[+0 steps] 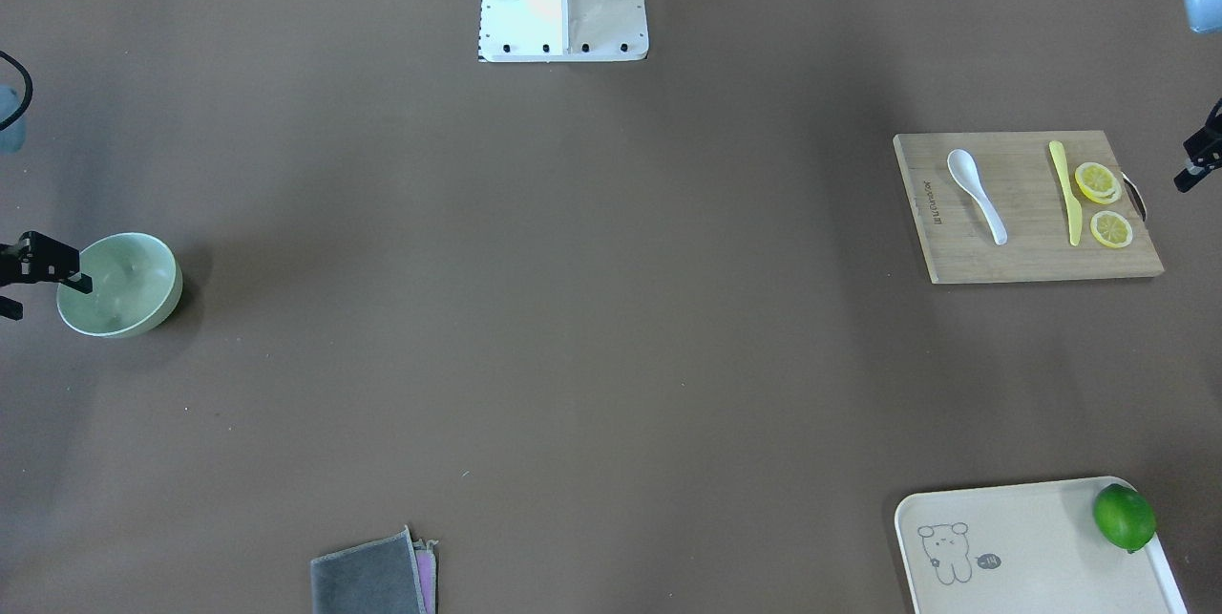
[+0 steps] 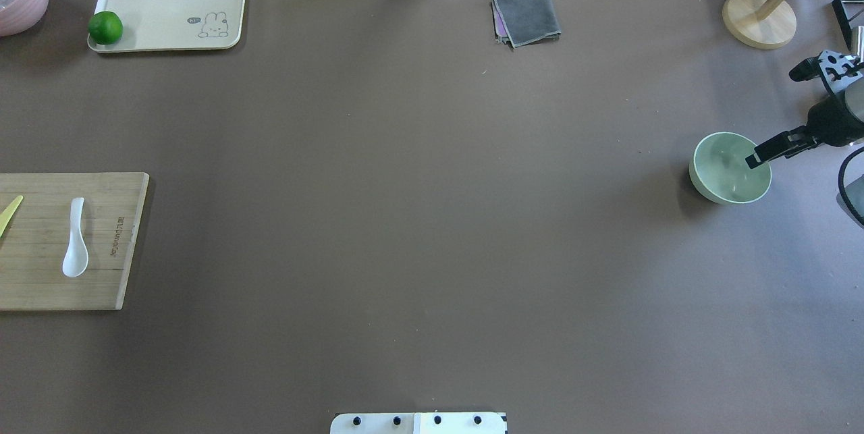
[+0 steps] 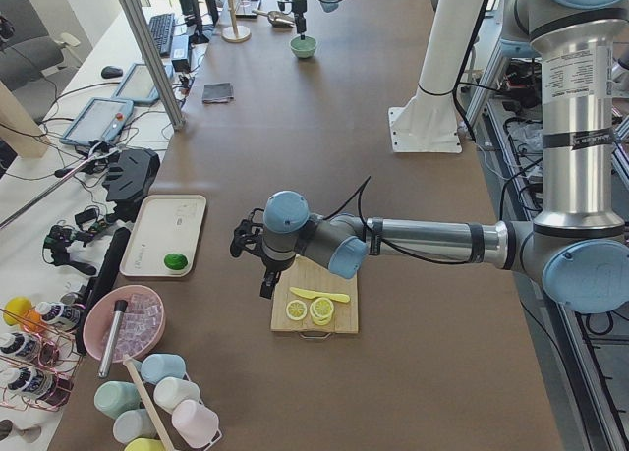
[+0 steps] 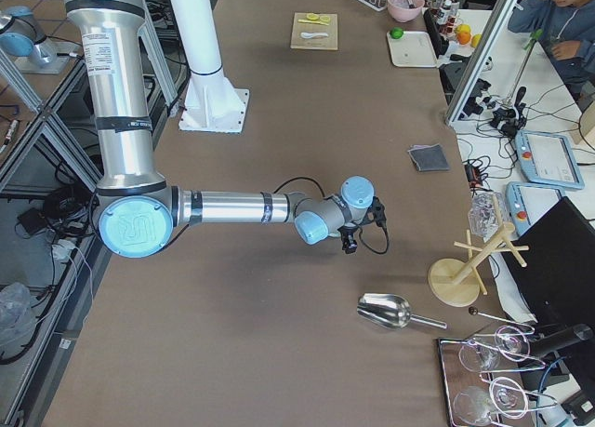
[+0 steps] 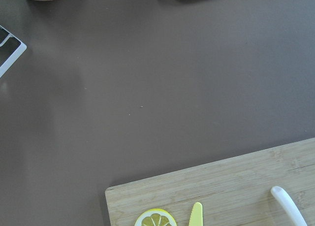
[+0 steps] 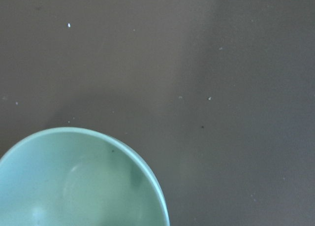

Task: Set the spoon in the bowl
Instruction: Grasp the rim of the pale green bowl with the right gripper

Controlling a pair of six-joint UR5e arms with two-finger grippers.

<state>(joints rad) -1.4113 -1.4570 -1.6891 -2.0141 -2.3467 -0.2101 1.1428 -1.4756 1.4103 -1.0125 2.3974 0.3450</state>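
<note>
Soft even light, faint shadows

one spoon (image 1: 976, 195), one bowl (image 1: 170, 295), one knife (image 1: 1065, 192)

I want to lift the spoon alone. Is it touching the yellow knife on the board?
Apart. The front-facing view shows the spoon and the knife lying side by side with a bare strip of board between them.

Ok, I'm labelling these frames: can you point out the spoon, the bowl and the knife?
spoon (image 1: 981, 203): front-facing view, middle of its handle.
bowl (image 1: 134, 289): front-facing view, bare inner surface.
knife (image 1: 1064, 192): front-facing view, middle of its length.
</note>
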